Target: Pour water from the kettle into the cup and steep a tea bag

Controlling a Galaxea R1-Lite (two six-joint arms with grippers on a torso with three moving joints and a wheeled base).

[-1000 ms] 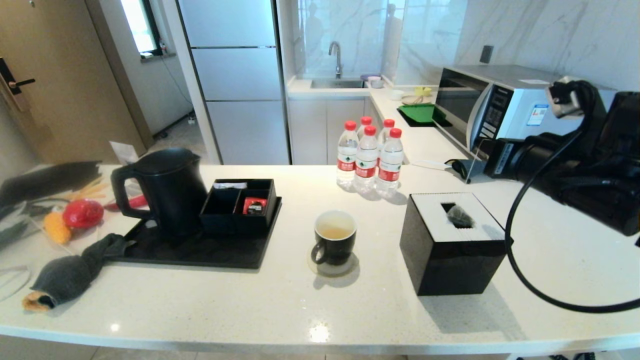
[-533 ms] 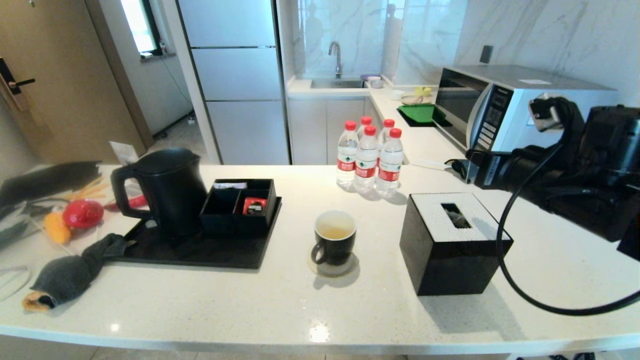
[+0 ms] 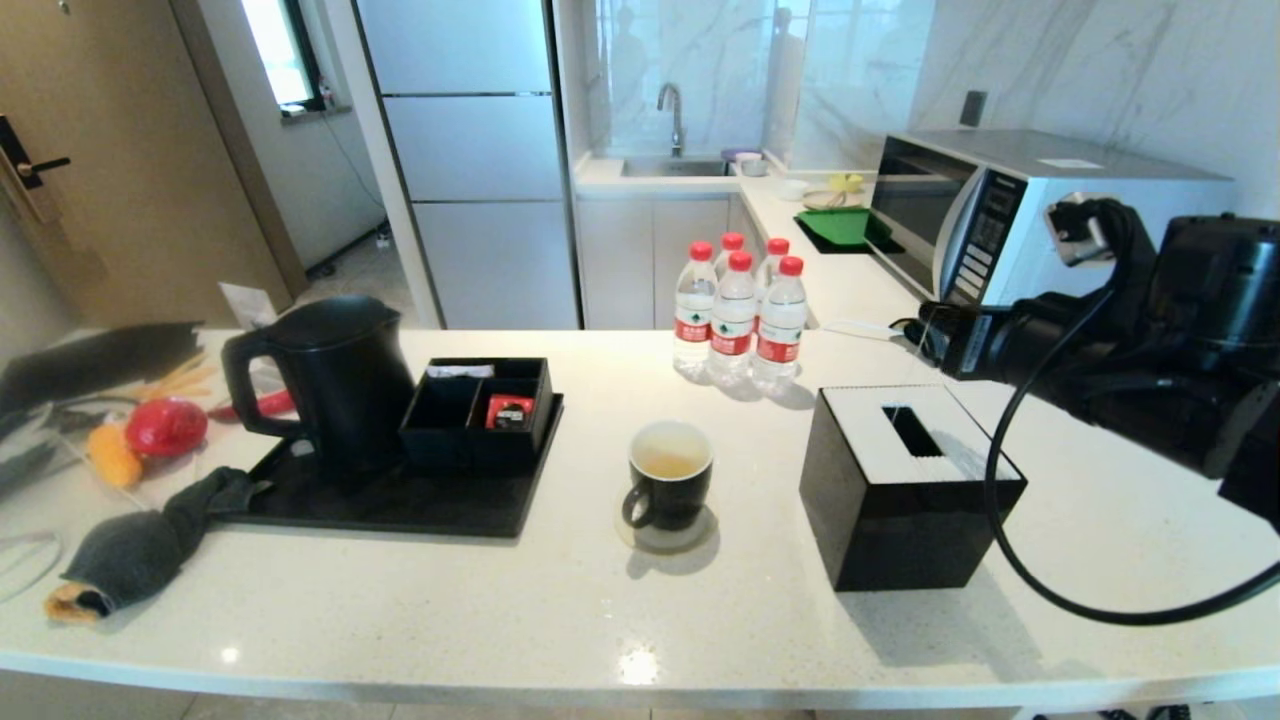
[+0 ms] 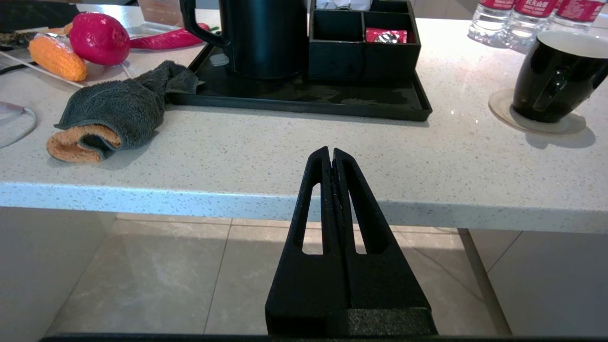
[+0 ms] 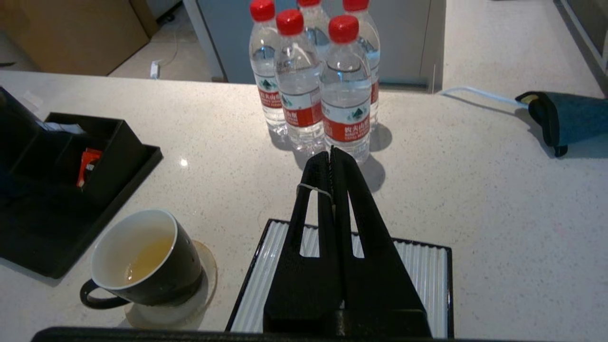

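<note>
- My right gripper (image 5: 331,152) is pinched shut on the thin white string (image 5: 313,189) of the tea bag, which loops across one finger just behind the tips.
- It hangs over the slot in the white top of the black box (image 3: 900,510), to the right of the cup (image 3: 670,475).
- I cannot see the tea bag itself; I judge it is dangling out of sight inside that slot.
- The cup sits on its coaster with pale yellow water (image 5: 149,256) low inside, so I take the pouring and steeping to be done.
- The kettle (image 3: 330,385) stands upright on its black tray (image 3: 400,505), well apart from the cup.
- The step in hand looks like getting rid of the used bag.
- Next I should make sure the bag is fully below the slot's edge, then open my fingers and lift clear. The loop over my finger could catch.
- My left gripper (image 4: 331,152) is closed and empty, parked just off the counter's front edge, higher than the top.
</note>
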